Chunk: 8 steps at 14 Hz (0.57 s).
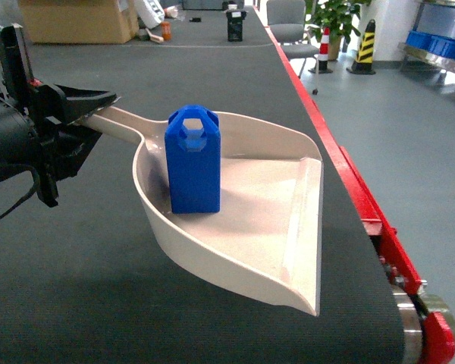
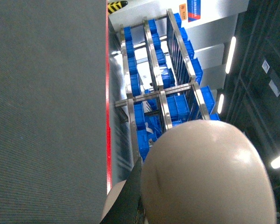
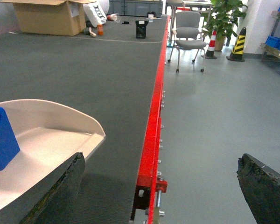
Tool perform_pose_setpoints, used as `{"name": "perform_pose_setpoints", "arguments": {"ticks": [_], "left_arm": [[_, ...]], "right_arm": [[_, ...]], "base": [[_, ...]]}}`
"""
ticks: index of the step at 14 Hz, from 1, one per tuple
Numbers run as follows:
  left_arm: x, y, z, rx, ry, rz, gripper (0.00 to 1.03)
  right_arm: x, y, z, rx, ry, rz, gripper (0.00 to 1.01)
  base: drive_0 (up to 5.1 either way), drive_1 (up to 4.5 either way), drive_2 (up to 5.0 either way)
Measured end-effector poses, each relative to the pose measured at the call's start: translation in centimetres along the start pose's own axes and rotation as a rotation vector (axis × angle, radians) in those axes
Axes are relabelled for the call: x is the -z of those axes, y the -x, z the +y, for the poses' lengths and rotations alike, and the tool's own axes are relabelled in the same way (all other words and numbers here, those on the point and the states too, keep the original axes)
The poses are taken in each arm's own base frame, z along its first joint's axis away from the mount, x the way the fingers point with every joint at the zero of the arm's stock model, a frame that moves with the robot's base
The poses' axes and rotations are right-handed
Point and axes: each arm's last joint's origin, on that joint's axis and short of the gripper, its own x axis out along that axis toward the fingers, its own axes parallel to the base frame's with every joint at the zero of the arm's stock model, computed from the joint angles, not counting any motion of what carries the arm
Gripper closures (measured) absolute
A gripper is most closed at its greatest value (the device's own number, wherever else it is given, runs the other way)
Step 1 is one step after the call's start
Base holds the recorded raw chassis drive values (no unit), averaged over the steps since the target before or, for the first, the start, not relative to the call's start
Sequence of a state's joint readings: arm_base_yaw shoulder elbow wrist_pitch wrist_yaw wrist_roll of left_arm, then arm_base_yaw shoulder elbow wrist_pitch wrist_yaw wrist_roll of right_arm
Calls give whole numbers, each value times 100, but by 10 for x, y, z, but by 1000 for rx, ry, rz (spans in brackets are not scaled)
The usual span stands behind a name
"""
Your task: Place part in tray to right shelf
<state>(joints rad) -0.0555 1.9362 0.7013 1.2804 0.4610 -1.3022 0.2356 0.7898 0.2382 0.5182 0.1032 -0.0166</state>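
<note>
The part (image 1: 193,163), a small bright-blue jerrycan block, stands upright inside the beige tray (image 1: 265,227). The tray is held above the dark belt table. My left gripper (image 1: 97,106) is shut on the tray's long handle at the left. In the left wrist view the tray's underside (image 2: 205,172) fills the lower right beside one dark finger (image 2: 130,196). My right gripper (image 3: 161,186) is open and empty, straddling the table's red edge just right of the tray (image 3: 46,135) and part (image 3: 2,137). The right shelf (image 1: 440,45) with blue crates stands far right.
The table's red edge rail (image 1: 349,174) runs along the right, with a roller (image 1: 409,318) at its near end. Grey floor lies beyond it. At the far end are a cardboard box (image 1: 76,19), an office chair (image 3: 189,32), striped cones (image 1: 364,49) and a plant (image 1: 337,15).
</note>
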Motion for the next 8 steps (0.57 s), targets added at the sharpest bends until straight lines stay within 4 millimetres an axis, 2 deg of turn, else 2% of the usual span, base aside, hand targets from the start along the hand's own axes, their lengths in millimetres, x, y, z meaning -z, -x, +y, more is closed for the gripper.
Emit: {"name": "perform_pose_setpoints", "arguments": {"ticks": [8], "left_arm": [[0,0,0,0,0,2,87]], "right_arm": [[0,0,0,0,0,-3,3]], "base": [[495,-250,-250]]}}
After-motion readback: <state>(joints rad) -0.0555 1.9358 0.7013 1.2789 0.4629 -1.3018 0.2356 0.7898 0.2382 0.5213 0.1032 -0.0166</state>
